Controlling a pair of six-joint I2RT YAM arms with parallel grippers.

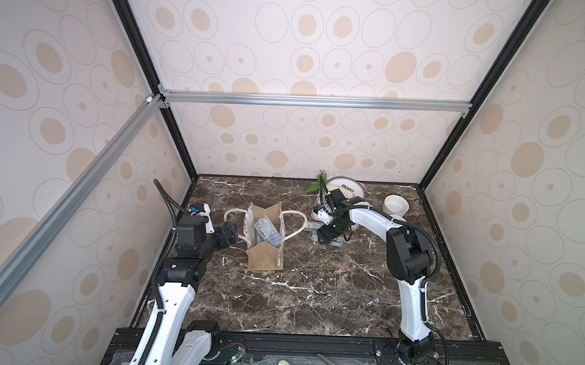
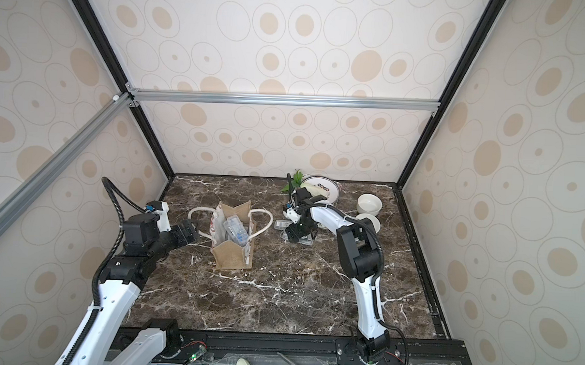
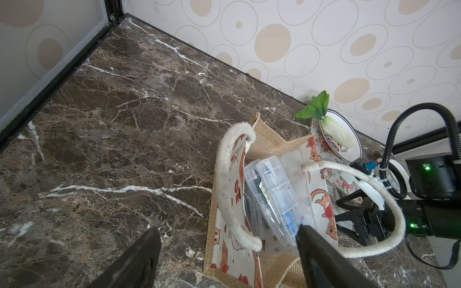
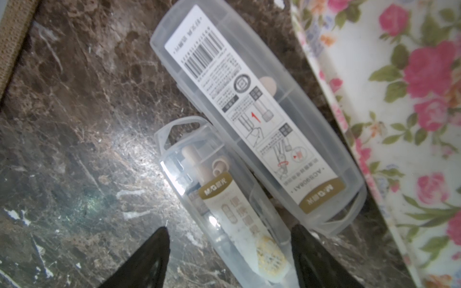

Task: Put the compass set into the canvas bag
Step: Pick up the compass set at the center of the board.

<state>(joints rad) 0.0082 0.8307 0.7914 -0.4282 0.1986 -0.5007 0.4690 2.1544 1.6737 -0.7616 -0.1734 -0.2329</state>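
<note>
The right claw (image 4: 230,233) hangs low with its jaws apart, straddling a clear compass set (image 4: 224,197) that lies flat on the worktop (image 4: 74,129); it grips nothing yet. A second case (image 4: 257,112) lies close against that one, right by one fingertip, so a closing jaw could pinch both, or wedge on the neighbour and skid the slick plastic toward the floral mat (image 4: 399,124). The left claw (image 3: 227,227) stands wide and empty just beside the canvas bag (image 1: 264,255), with a rope handle (image 3: 224,187) looping between its jaws, which could snag it and topple the soft, upright bag. The bag already holds at least two clear cases (image 3: 274,194), slanted and crowding its mouth, so another may jam at the rim. Farther back, a plate (image 1: 351,192) carries a white radish (image 3: 336,132), and a white bowl (image 1: 396,204) looks empty.
</note>
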